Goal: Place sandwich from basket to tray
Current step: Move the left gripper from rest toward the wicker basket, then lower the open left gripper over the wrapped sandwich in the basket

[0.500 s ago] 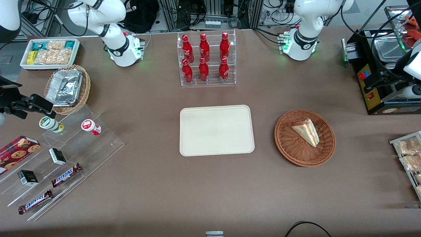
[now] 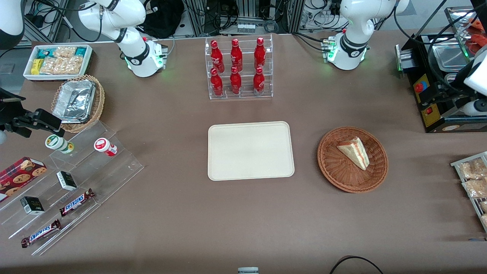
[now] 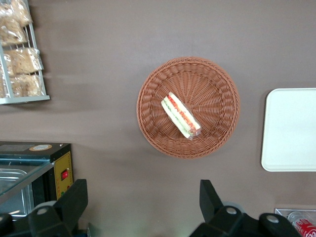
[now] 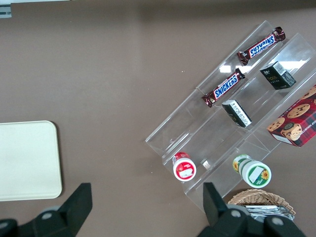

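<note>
The sandwich (image 2: 354,152), a pale wedge with red, orange and green layers, lies in the round reddish-brown wicker basket (image 2: 335,173), toward the working arm's end of the table. The cream tray (image 2: 251,150) lies flat at the table's middle, beside the basket, with nothing on it. My left gripper (image 2: 439,95) hangs high over the working arm's end of the table, farther from the front camera than the basket. In the left wrist view the gripper (image 3: 143,190) is open wide and empty, well above the table, apart from the sandwich (image 3: 180,115), the basket (image 3: 217,84) and the tray (image 3: 289,131).
A black machine with a red button (image 2: 430,102) stands by my gripper. A wire rack of snack packets (image 2: 471,179) sits at the working arm's end. A rack of red bottles (image 2: 239,68) stands farther from the camera than the tray. A clear stepped display (image 2: 76,171) lies toward the parked arm's end.
My left arm has shifted slightly at the working arm's end of the table. The sandwich, basket and tray have not moved.
</note>
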`<state>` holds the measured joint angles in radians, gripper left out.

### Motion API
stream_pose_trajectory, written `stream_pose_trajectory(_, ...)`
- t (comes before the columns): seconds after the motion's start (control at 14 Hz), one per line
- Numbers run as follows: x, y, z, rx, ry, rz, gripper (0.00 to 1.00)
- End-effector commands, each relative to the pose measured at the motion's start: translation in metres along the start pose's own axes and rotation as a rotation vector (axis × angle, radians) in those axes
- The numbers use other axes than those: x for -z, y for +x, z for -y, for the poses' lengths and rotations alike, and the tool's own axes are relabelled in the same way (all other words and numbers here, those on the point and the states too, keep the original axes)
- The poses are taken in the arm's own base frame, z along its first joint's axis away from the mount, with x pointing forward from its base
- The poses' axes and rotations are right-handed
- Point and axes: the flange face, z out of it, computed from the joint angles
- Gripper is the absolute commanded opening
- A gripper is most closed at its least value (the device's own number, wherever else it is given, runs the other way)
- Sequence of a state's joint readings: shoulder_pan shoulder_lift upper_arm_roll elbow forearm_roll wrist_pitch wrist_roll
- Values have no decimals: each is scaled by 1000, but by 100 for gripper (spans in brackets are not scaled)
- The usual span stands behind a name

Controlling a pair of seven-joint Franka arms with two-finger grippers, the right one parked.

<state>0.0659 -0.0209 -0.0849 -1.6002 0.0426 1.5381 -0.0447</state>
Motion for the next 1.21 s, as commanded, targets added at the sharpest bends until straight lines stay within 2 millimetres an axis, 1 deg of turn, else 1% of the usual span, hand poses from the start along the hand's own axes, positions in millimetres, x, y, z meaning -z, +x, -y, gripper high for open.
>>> stream_pose_trajectory(0.0, -44, 18, -2, 24, -8, 36, 100)
stream_pose_trajectory(0.07, -65, 23, -4, 28, -10, 25, 100)
stream_pose_trajectory(0.21, -109, 23, -8, 66, -24, 17, 100)
stream_pose_trajectory(0.29, -132, 23, -11, 110, -28, 6, 100)
stream_pose_trajectory(0.43, -168, 24, -19, 205, -34, -15, 100)
stream_pose_trajectory(0.57, -207, 16, -23, 363, -39, -26, 100)
stream_pose_trajectory(0.64, -223, 13, -33, 406, -44, -29, 100)
stream_pose_trajectory(0.71, -235, 9, -48, 465, -47, -26, 100)
stream_pose_trajectory(0.79, -244, 5, -54, 548, -46, -20, 100)
stream_pose_trajectory(0.86, -253, -1, -62, 588, -44, -12, 100)
stream_pose_trajectory(0.93, -261, -6, -64, 617, -43, -9, 100)
stream_pose_trajectory(1.14, -280, -6, -76, 679, -44, 6, 100)
